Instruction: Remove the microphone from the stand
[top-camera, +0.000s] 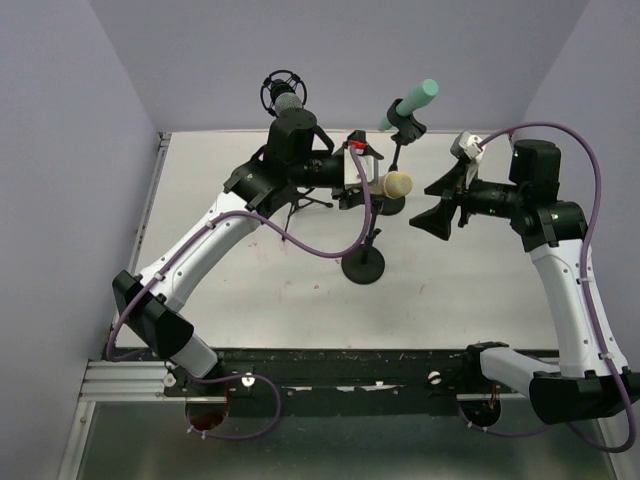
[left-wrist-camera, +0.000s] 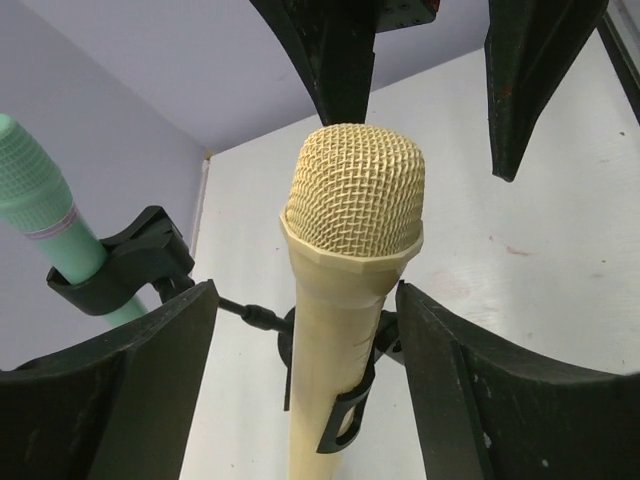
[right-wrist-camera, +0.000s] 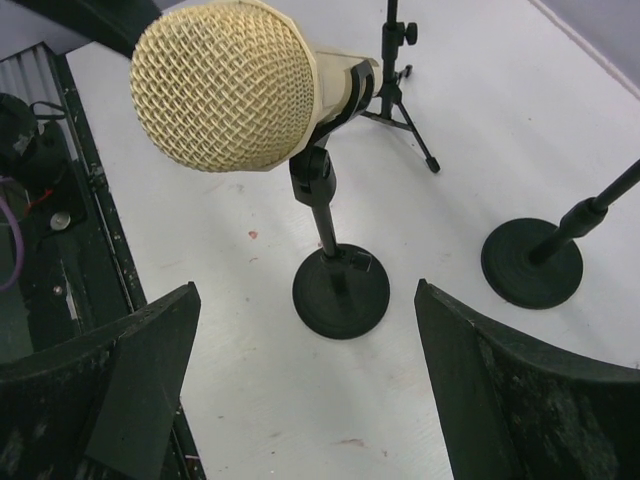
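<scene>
Left gripper fingers (left-wrist-camera: 130, 390): nearest the left wrist lens, dark and broad, rising from both bottom corners of that view.
Left gripper (left-wrist-camera: 305, 295): spread wide around the cream microphone (left-wrist-camera: 352, 215), one finger on each side of the body, a strip of background showing on both sides, gripping nothing.
Cream microphone: seated in the black clip (left-wrist-camera: 343, 425) of its stand, body tilted, mesh head pointing toward the right arm; from overhead, near the middle of the table and toward its far half.
Stand: thin black pole on a round black base (right-wrist-camera: 340, 293), resting on the white table (top-camera: 480, 290).
Right gripper (right-wrist-camera: 305, 290): jaws far apart, holding nothing, aimed at the mesh head from close by and apart from it.
Right gripper fingers (left-wrist-camera: 335, 60): two dark wedges beyond the mesh head in the left wrist view, one on each side of it.
Green microphone (left-wrist-camera: 35, 215): clamped in a second clip (left-wrist-camera: 125, 265), angled upward, on its own stand behind the cream one.
Second round base (right-wrist-camera: 530, 262): on the table near the cream microphone's base, not touching it.
Grey microphone (top-camera: 285, 98): inside a ring mount at the far edge, behind the left arm.
Tripod (right-wrist-camera: 405, 100): thin black legs splayed on the table, behind the cream microphone's stand.
Purple cable (top-camera: 310, 245): looping off the left arm over the table.
</scene>
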